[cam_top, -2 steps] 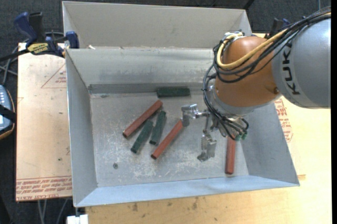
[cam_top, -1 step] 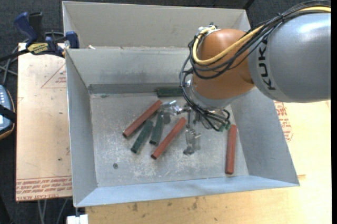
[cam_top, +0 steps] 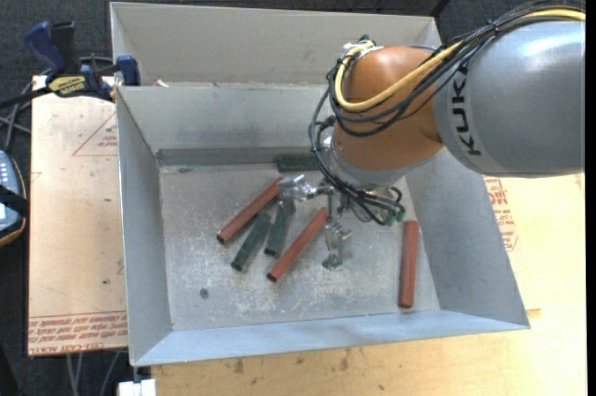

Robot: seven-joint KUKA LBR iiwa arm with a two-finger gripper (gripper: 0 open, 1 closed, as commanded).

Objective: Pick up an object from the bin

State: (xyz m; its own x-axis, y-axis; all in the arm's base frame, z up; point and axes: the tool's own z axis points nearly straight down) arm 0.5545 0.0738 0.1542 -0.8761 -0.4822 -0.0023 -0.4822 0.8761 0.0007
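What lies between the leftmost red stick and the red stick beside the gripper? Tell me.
Two dark green sticks lie side by side between the leftmost red stick and the red stick beside the gripper, in the camera view.

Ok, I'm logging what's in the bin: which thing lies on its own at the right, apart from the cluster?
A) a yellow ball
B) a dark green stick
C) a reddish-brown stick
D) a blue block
C: a reddish-brown stick lies alone to the right of the gripper, while the other sticks cluster to its left.
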